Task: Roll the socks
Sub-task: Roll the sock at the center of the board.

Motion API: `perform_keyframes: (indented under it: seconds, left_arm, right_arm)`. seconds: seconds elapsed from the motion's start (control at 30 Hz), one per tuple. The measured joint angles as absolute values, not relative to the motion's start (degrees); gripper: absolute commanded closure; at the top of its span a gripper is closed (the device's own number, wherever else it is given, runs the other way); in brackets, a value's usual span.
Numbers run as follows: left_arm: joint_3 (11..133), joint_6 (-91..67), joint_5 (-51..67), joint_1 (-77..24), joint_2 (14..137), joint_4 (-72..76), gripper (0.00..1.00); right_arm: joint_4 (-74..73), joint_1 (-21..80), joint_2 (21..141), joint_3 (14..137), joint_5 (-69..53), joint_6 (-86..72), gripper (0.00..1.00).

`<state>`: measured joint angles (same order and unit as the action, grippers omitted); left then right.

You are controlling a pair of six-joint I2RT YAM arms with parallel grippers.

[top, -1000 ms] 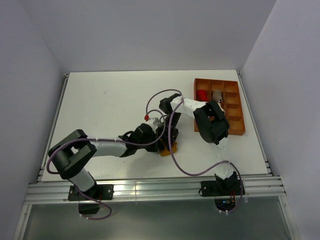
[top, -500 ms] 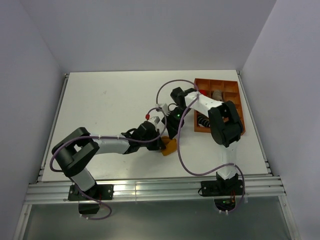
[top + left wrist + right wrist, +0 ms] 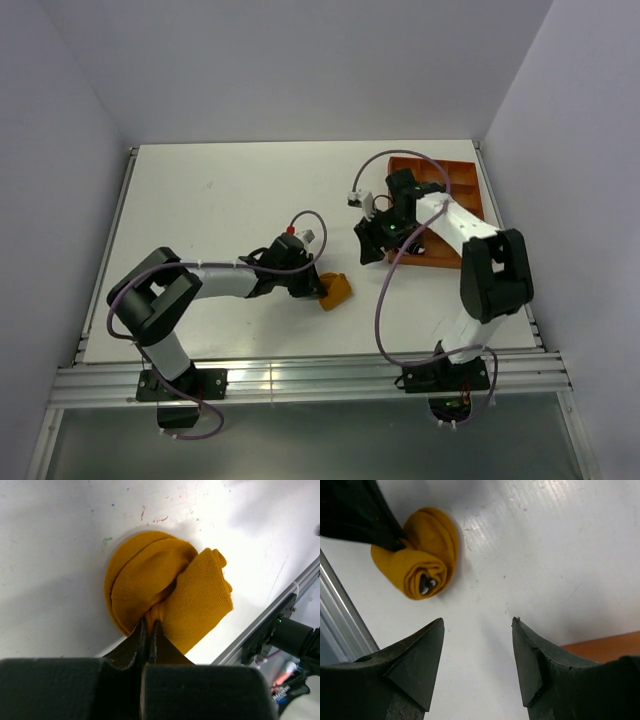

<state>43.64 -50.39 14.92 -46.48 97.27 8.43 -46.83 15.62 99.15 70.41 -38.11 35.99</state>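
White table (image 3: 220,200), one sock rolled and pinched, the other arm's jaws spread.

On the left gripper (image 3: 148,625), the jaws were pressed almost together on a fold of the mustard sock (image 3: 165,600), at the seam where its rolled body met a loose flap. The roll lay on the table just beyond the fingertips, toward the near edge and about midway between the left and right edges. A small dark-and-pale bit showed in its open end in the right wrist view. The right gripper (image 3: 477,622) stood wide with nothing between its jaws, above bare table and well apart from the sock. It sat between the sock and the orange tray (image 3: 455,180) at the far right corner. An aluminium rail (image 3: 300,375) ran along the table's near edge.
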Motion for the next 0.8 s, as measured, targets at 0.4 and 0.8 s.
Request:
perform_keyframes:
  seconds: [0.4,0.8]
  left_arm:
    - [52.49,-47.37,24.03,-42.37,103.18,-3.25,1.0]
    - [58.5,-45.65,27.86,-41.36,107.35,-10.39,1.0]
  right_arm:
    - [-30.96,18.63,73.28,45.93,-35.77,48.86,0.24]
    - [-16.73,40.73,65.32,34.39,-23.88,54.96,0.2]
